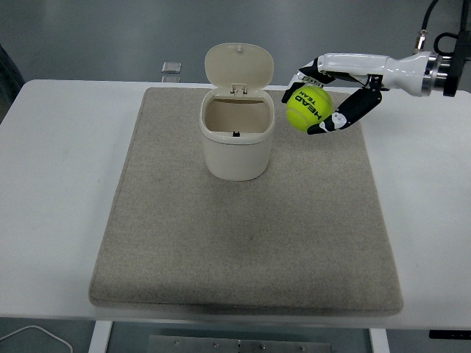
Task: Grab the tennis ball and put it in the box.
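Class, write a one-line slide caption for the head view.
Right hand holds yellow-green tennis ball beside open cream lidded box.

Bright even overhead light, soft faint shadows, sharp focus
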Motion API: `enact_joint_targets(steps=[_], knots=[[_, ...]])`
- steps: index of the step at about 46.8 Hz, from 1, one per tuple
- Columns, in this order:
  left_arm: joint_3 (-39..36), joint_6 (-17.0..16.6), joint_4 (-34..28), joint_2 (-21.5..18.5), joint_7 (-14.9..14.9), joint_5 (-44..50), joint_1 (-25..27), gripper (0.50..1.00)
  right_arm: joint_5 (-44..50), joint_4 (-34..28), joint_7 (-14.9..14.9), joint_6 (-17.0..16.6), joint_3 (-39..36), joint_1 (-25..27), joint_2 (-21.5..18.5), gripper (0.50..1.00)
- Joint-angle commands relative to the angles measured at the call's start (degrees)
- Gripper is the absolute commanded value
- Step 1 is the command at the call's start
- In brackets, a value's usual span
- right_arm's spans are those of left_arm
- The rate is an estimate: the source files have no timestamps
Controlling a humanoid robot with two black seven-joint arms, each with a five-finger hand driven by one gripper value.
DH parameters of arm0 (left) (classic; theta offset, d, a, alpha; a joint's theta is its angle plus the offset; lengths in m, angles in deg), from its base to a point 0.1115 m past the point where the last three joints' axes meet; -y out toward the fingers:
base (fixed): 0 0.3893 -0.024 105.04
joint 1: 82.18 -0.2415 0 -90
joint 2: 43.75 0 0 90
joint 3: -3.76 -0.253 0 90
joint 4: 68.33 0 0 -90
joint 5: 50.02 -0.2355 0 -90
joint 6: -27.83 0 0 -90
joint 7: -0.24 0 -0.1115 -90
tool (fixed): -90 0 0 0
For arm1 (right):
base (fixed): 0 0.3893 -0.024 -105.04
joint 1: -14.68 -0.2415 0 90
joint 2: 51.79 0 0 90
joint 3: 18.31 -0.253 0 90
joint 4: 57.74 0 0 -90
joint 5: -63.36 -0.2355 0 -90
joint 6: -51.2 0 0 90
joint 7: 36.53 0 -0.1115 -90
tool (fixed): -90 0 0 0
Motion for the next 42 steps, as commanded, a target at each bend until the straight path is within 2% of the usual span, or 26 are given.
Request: enact_joint_targets(steps=[1,13,22,32,37,42], knots=[[0.0,0.0,0.0,0.0,0.05,0.0,-0.01,0.99,-0.01,0.02,-0.09,0.03,-0.27,0.08,-0.61,0.5],[0.0,0.0,0.0,0.0,0.05,0.0,-0.01,0.992,-0.1,-1.21,-0.88,1.17,-1.76,0.16,-6.93,0.5],[0.0,0.0,0.0,0.0,0.05,0.0,-0.01,0.992,-0.1,-4.73,-1.85,3.19,-1.76,0.08,-11.5,0.5],[0.0,0.0,0.0,0.0,0.05,0.0,-0.01,0.992,0.87,-7.72,-1.94,5.48,-1.06,0.16,-15.28,0.5],[0.0,0.0,0.0,0.0,-0.04,0.0,-0.01,0.992,0.96,-8.16,-2.02,6.18,-0.97,0.16,-15.99,0.5],[0.0,0.0,0.0,0.0,-0.04,0.0,-0.01,0.992,1.04,-9.3,-2.11,8.29,-0.8,0.34,-16.86,0.5]])
